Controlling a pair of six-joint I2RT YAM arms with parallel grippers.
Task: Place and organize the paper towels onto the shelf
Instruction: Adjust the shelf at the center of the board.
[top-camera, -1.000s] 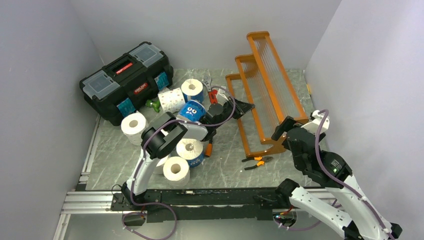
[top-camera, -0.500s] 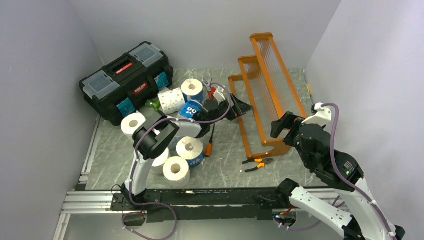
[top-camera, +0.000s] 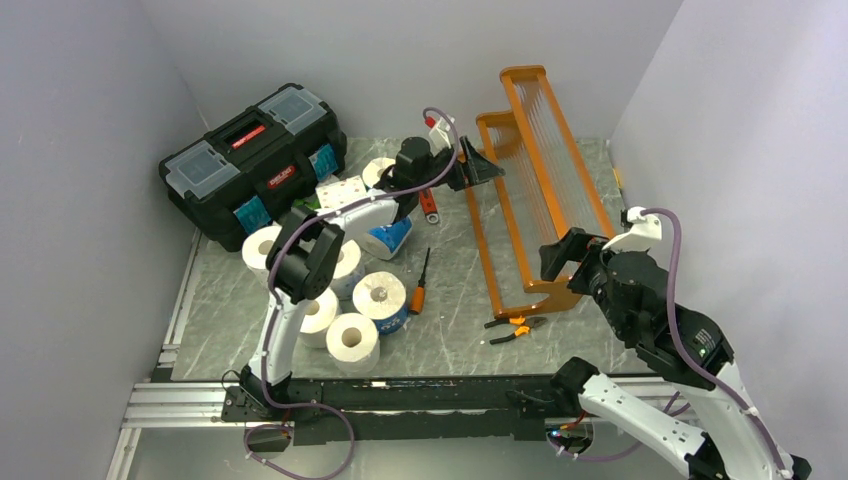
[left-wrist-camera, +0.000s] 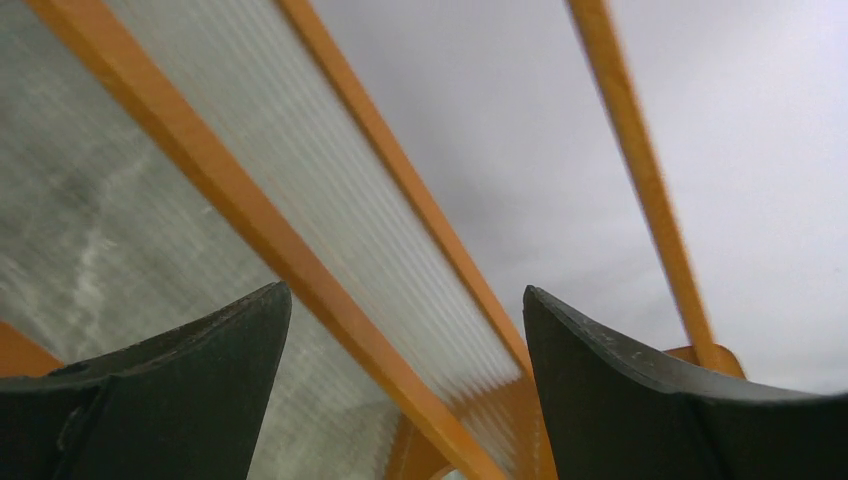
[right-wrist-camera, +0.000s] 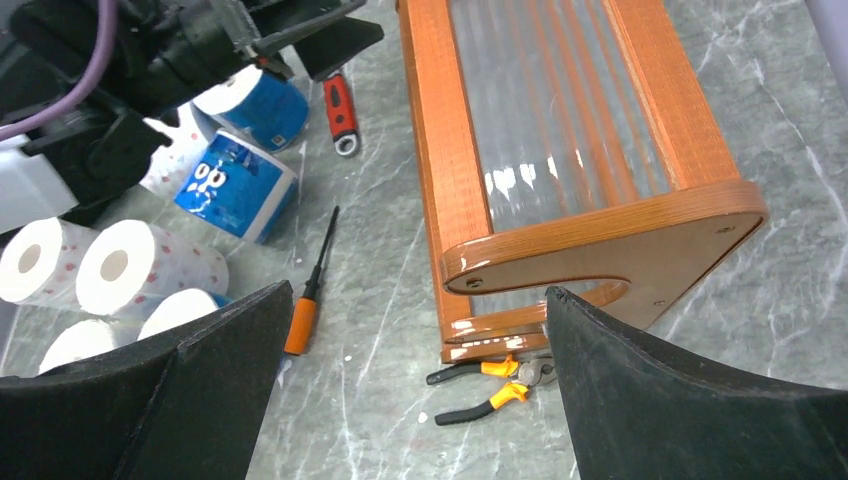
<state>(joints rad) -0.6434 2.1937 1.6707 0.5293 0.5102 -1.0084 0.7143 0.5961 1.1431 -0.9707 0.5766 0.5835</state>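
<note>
At the shelf (top-camera: 540, 297), the left gripper (top-camera: 480, 170) has just spread and lifted, empty. The right gripper (top-camera: 560, 255) is spread too. All rolls (top-camera: 380, 300) still wait on the surface (top-camera: 450, 320).

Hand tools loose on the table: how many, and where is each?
3. An orange-handled screwdriver lies right of a blue-wrapped roll, orange-handled pliers lie at the near end of the shelf, and a red-handled wrench between the left arm and the shelf. The arm may hide others.

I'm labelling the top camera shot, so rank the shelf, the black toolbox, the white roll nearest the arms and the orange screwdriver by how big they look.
Largest: shelf and toolbox, too alike to rank.
Next: white roll.
Smallest: screwdriver, long but thin.
</note>
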